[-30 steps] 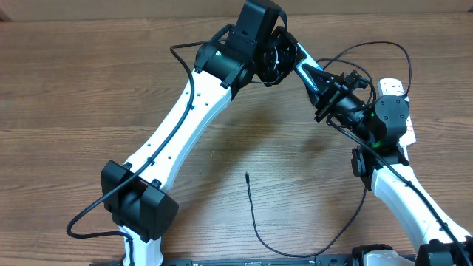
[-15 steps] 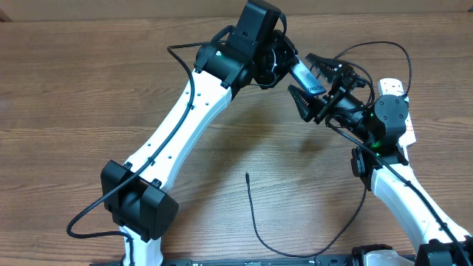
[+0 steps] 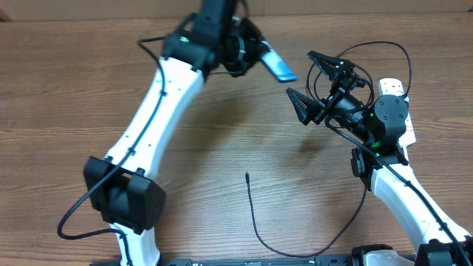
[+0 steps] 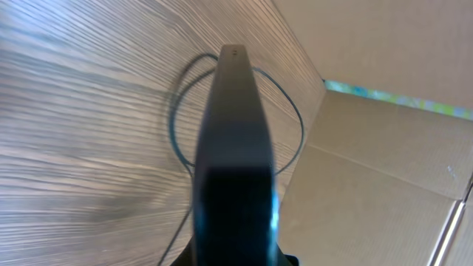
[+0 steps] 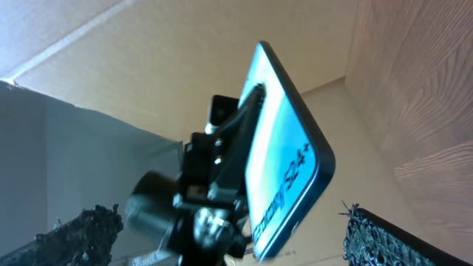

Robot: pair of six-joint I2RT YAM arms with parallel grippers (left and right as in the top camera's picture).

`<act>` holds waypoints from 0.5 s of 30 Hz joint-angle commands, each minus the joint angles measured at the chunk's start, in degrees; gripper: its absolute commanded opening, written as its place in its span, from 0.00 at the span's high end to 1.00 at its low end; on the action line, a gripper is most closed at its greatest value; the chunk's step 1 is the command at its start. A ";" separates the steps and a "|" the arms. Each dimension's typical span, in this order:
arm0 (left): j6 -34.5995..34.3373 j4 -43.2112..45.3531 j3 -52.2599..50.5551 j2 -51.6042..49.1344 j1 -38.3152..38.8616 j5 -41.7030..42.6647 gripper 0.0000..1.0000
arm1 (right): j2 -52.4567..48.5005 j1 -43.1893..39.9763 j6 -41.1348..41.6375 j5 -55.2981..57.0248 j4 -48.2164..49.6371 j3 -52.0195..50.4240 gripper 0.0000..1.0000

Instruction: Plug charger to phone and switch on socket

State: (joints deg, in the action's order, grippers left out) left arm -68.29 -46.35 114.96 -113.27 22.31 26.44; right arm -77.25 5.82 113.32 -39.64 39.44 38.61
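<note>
My left gripper (image 3: 255, 56) is shut on the phone (image 3: 278, 66), holding it in the air over the far middle of the table. In the left wrist view the phone (image 4: 233, 140) shows edge-on as a dark bar rising from the jaws. In the right wrist view the phone (image 5: 284, 148) has a light blue screen with "Galaxy" text. My right gripper (image 3: 311, 83) stands wide open just right of the phone, apart from it. The charger tip (image 3: 246, 176) lies on the wood near the front, its thin black cable (image 3: 256, 225) curving toward the table's front edge. The white socket (image 3: 392, 86) lies at the far right, mostly hidden behind my right arm.
A thin black cable loop (image 3: 384, 49) arches over the right arm near the socket. A cardboard wall (image 4: 384, 177) stands along the table's far edge. Bare wood (image 3: 66, 111) spreads left of the left arm.
My right gripper has opened and let go of the phone. The left arm has swung left and away with the phone in its grip, leaving a gap between phone and right fingers.
</note>
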 commanded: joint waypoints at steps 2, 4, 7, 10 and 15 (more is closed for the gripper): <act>11.28 -4.26 1.03 1.07 -6.36 10.93 0.96 | 0.61 0.07 -5.99 -1.03 0.37 0.79 0.00; 15.10 -6.80 1.03 1.07 -8.74 13.46 0.96 | 0.61 0.07 -7.93 -1.38 0.35 0.79 0.00; 21.79 -10.19 1.03 1.07 -11.91 17.46 0.96 | 0.61 0.04 -11.96 -2.05 0.35 0.79 0.00; 29.09 -13.62 1.03 1.07 -14.97 21.81 0.96 | 0.61 0.07 -16.11 -3.39 -1.49 0.79 0.00; 40.83 -17.55 1.03 1.07 -17.92 27.08 0.96 | 0.61 0.07 -24.13 -5.68 -2.93 0.79 0.00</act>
State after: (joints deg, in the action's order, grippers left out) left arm -40.27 -62.67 114.96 -113.27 5.76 45.30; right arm -77.25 5.82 97.21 -43.11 36.36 38.61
